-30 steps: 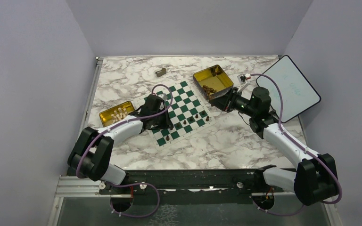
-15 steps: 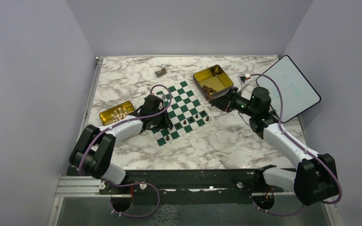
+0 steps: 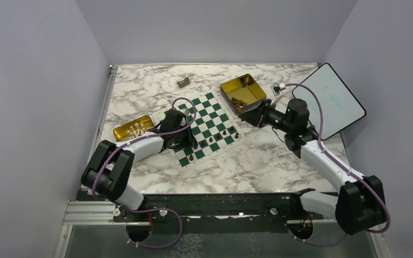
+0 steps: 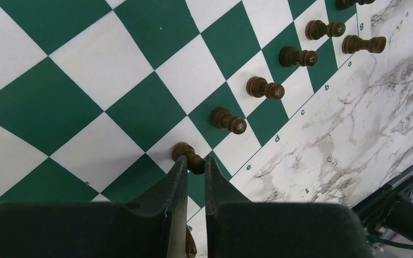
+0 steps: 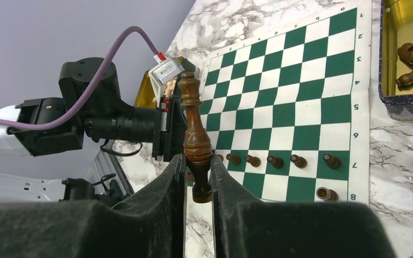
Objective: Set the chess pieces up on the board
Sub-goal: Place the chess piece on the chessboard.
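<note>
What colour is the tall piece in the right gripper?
The tall piece is dark brown, clearest in the right wrist view.

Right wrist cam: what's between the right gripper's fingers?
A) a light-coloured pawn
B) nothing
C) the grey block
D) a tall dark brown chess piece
D: in the right wrist view the right gripper is closed on the lower part of a tall dark brown chess piece, whose top sticks out past the fingertips, with the board behind it.
</note>
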You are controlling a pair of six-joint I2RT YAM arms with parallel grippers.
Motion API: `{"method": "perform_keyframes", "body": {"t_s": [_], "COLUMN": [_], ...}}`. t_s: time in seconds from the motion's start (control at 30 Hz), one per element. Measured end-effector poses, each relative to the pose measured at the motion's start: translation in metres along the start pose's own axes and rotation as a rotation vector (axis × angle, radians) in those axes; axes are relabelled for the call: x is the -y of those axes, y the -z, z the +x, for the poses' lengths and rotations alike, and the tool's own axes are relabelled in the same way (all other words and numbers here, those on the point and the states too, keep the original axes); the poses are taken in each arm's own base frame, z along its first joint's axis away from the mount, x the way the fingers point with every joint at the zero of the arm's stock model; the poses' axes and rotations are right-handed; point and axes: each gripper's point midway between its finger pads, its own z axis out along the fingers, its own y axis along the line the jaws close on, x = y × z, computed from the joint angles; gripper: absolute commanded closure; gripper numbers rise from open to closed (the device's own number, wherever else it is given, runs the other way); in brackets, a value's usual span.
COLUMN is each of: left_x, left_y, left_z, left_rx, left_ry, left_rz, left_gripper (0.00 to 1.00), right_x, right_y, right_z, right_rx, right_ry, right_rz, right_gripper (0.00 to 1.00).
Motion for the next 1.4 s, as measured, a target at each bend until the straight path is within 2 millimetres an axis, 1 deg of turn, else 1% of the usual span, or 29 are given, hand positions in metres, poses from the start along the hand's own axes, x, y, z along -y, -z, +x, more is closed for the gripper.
{"method": "perform_keyframes", "body": {"t_s": [0.13,0.3,0.4,0.43,0.57,0.67,0.87,0.97,1.1,1.2,1.3,1.4], "left_x": [0.001,0.0,0.0,0.0,-0.002,-0.003,0.003,0.012,0.026,0.042,0.064,0.094], "left_y": [0.0,-0.001,-0.001,-0.001,0.0,0.003,0.014,0.022,0.037,0.053,0.07,0.093], "left_z": [0.0,0.001,0.001,0.001,0.004,0.005,-0.002,-0.014,-0.032,-0.048,-0.067,-0.083], "left_rx": [0.002,-0.002,-0.003,-0.004,-0.015,-0.016,0.004,0.036,0.089,0.133,0.174,0.213], "left_ry": [0.005,0.018,0.021,0.022,0.027,0.029,0.022,0.011,-0.004,-0.018,-0.042,-0.069], "left_rz": [0.006,0.003,0.002,0.001,-0.011,-0.019,-0.017,-0.008,0.014,0.043,0.099,0.197], "left_gripper": [0.88,0.84,0.75,0.74,0.7,0.68,0.64,0.59,0.55,0.49,0.4,0.34], "right_x": [-0.001,-0.001,-0.001,-0.001,0.0,0.001,0.002,0.003,-0.003,-0.01,-0.021,-0.037], "right_y": [0.0,0.0,0.0,0.0,0.0,0.0,0.0,-0.001,-0.005,-0.008,-0.012,-0.018], "right_z": [-0.002,-0.003,-0.003,-0.002,-0.001,0.0,0.001,0.001,-0.002,0.003,0.012,0.027], "right_rx": [0.0,0.0,-0.001,-0.002,-0.007,-0.011,-0.015,-0.022,-0.023,-0.038,-0.061,-0.097], "right_ry": [0.006,0.007,0.007,0.006,0.004,0.002,0.01,0.014,0.043,0.073,0.11,0.159], "right_rz": [0.0,0.0,0.001,0.001,0.005,0.007,0.011,0.015,0.0,-0.022,-0.056,-0.107], "right_gripper": [0.93,0.93,0.93,0.93,0.93,0.92,0.92,0.92,0.93,0.93,0.93,0.93]}}
